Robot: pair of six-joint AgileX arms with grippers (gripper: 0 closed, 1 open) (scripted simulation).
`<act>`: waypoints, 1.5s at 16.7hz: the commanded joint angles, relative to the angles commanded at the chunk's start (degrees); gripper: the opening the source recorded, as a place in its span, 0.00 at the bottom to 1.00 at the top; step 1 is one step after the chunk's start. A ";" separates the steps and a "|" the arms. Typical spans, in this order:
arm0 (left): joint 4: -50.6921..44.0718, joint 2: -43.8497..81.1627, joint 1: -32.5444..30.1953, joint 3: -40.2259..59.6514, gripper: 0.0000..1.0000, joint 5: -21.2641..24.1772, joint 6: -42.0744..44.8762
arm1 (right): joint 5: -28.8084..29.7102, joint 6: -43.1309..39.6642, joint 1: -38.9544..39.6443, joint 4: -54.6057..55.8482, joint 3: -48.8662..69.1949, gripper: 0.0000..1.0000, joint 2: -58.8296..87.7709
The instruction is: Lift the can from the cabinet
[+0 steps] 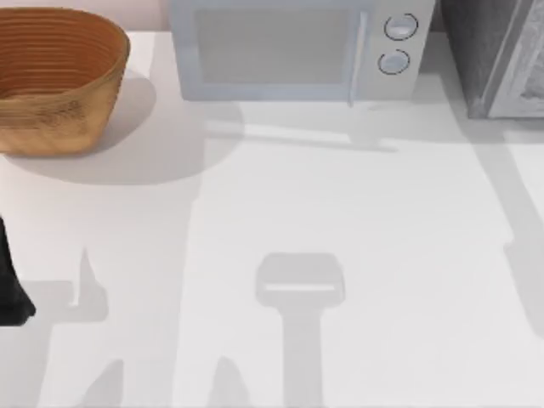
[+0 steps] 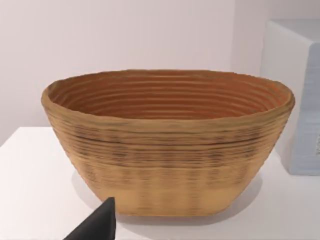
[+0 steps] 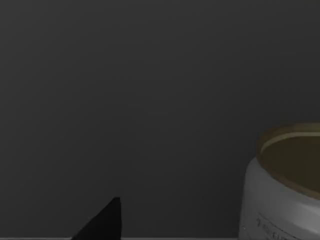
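1. A white desk (image 1: 357,255) is carrying the scene, crossed by long grey shadows of the arms reaching up from its near edge.
2. A dark grey cabinet (image 1: 493,51) is standing at the desk's far right corner, cut off by the top view's edge. In the right wrist view its dark interior wall (image 3: 150,90) is forming the backdrop.
3. A pale microwave (image 1: 297,47) is sitting along the desk's far edge, near the middle, with two round dials (image 1: 398,42) stacked on its right side. Its corner (image 2: 300,100) is appearing just beside the basket in the left wrist view.
4. A woven brown basket (image 1: 55,81) is resting at the desk's far left corner, upright and open at the top, its ribbed inside (image 2: 170,95) holding nothing visible.
5. The can (image 3: 285,185) is standing upright inside the cabinet, a silver body with a gold-toned rim, against the dark interior.
6. The left arm (image 1: 10,289) is showing as a dark shape at the desk's left edge, well short of the basket. One dark fingertip of the left gripper (image 2: 97,225) is pointing toward the basket; whether it is open or closed cannot be told.
7. A single dark fingertip of the right gripper (image 3: 102,222) is sitting inside the cabinet, apart from the can and not touching it; its state cannot be told.
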 joint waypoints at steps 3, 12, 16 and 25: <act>0.00 0.00 0.00 0.00 1.00 0.00 0.00 | 0.00 0.00 0.00 0.00 0.00 0.62 0.00; 0.00 0.00 0.00 0.00 1.00 0.00 0.00 | 0.00 0.00 0.00 0.00 0.00 0.00 0.00; 0.00 0.00 0.00 0.00 1.00 0.00 0.00 | 0.00 0.00 0.00 0.00 0.00 0.00 0.00; 0.00 0.00 0.00 0.00 1.00 0.00 0.00 | 1.56 -0.04 1.77 -4.05 -2.41 0.00 -6.50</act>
